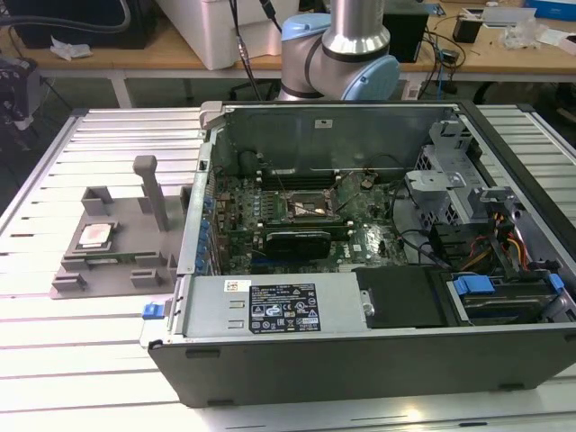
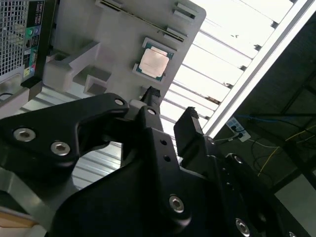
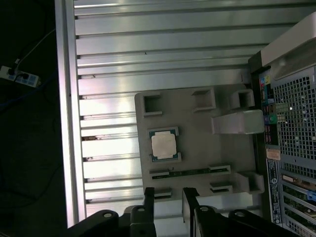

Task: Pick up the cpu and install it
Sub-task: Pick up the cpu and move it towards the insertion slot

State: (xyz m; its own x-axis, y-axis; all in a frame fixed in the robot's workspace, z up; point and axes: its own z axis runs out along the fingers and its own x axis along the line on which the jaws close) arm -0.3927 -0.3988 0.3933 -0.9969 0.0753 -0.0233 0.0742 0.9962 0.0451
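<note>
Cpu point(image 3: 163, 144) lying flat on the grey tray point(image 3: 197, 148), computer case point(image 1: 360, 360) just beside the tray, gripper point(image 3: 168, 192) hanging above the tray, jaws spread apart and empty.

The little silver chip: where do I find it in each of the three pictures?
Exterior view: the chip lies on the grey tray, at the exterior view's left of the computer case.
First wrist view: the chip sits on that tray, beyond the open pincer.
Second wrist view: the chip is on the tray, past the pincer.
Shared landmark: the grey tray.
</note>
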